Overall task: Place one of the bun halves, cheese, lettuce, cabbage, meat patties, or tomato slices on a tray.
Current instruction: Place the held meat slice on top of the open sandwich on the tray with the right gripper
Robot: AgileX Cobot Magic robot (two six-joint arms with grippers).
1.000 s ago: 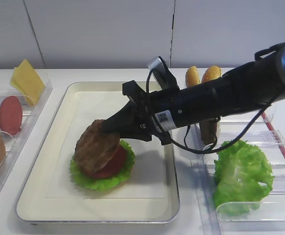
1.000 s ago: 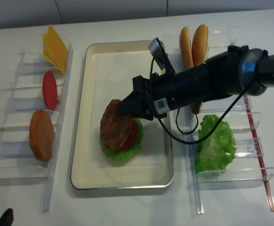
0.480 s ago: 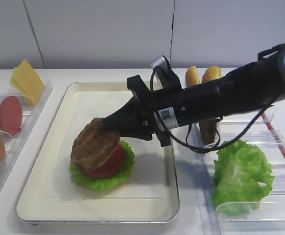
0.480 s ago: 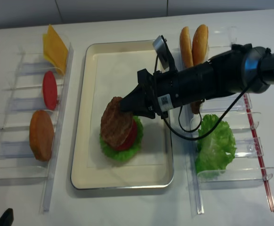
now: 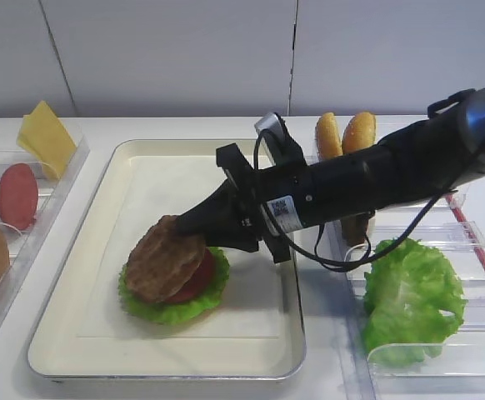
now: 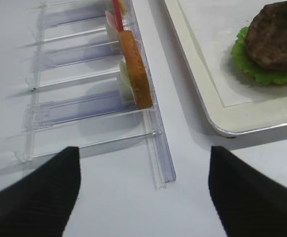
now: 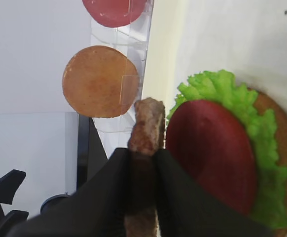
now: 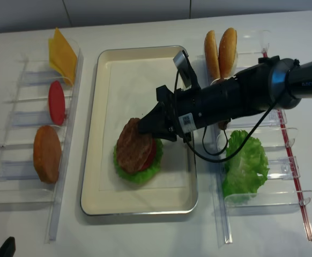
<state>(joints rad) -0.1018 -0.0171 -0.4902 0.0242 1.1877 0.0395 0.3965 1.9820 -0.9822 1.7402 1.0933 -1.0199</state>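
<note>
The right gripper (image 7: 142,163) is clamped on the edge of a meat patty (image 5: 166,257), which is held tilted over the tomato slice (image 7: 207,153) and lettuce (image 5: 172,310) stacked on the tray (image 5: 101,208). The patty appears almost seated; release is judged the remaining step. The left gripper (image 6: 143,190) hangs with jaws apart beside the rack (image 6: 84,106).

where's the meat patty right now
In the high view, the meat patty sits left of centre on the tray, tilted over the tomato slice and lettuce, gripped by the right gripper.

Bare tray (image 5: 101,250) left of stack; right arm (image 5: 376,171) across right rim
</note>
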